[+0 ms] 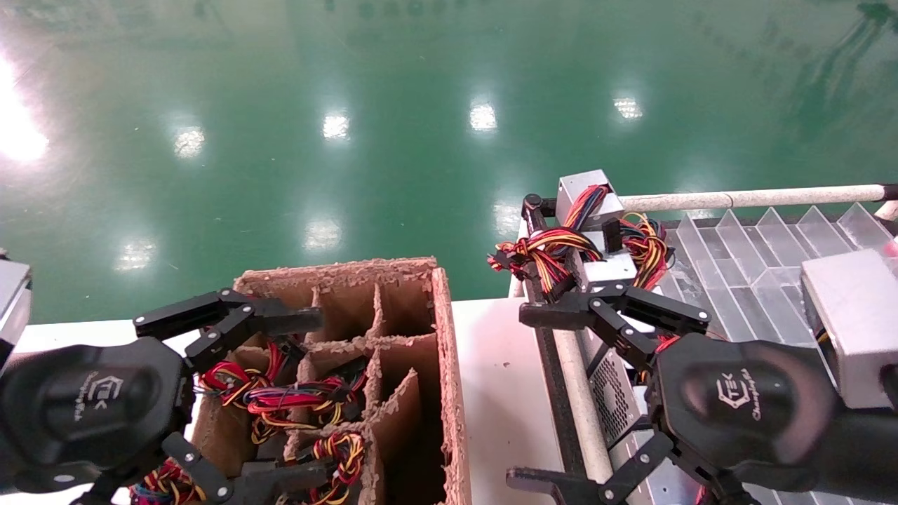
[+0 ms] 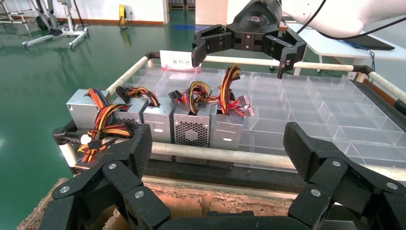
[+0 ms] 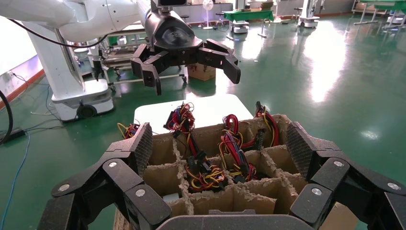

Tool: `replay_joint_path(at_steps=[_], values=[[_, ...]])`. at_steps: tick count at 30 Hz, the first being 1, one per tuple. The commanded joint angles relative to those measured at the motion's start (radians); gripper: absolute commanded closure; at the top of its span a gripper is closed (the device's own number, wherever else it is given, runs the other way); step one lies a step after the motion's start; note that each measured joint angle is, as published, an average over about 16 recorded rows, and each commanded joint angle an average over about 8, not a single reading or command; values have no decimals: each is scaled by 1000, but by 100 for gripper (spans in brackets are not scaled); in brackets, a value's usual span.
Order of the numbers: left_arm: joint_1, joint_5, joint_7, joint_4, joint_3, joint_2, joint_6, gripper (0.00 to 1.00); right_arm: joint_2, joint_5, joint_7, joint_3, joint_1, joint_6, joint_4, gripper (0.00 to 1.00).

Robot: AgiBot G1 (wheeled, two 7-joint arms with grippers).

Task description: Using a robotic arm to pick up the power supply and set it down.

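Observation:
Several silver-grey power supplies point(image 1: 600, 270) with red-yellow-black wire bundles stand in a row along the near-left edge of a clear divided tray point(image 1: 758, 252). One of them shows its mesh vent side point(image 2: 191, 128). My right gripper point(image 1: 519, 396) hovers open above that row with nothing between its fingers; it appears farther off as the right gripper point(image 2: 244, 40) in the left wrist view. My left gripper point(image 1: 316, 400) hangs open and empty over a cardboard box point(image 1: 442, 351). More wire bundles point(image 3: 206, 172) lie in the box's cells.
The cardboard box's torn dividers point(image 3: 230, 191) form several cells. A white tube rail point(image 1: 744, 198) frames the tray. A strip of white tabletop point(image 1: 498, 379) lies between box and tray. A plain grey block point(image 1: 852, 322) sits at the right edge. Green floor lies beyond.

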Motion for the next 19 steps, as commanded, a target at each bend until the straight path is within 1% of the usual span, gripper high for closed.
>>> replay_joint_path(at_steps=[1,19], values=[[0,0,0,0,0,0,0,0,0,0,0,0,0,0,0,0],[0,0,0,0,0,0,0,0,0,0,0,0,0,0,0,0]])
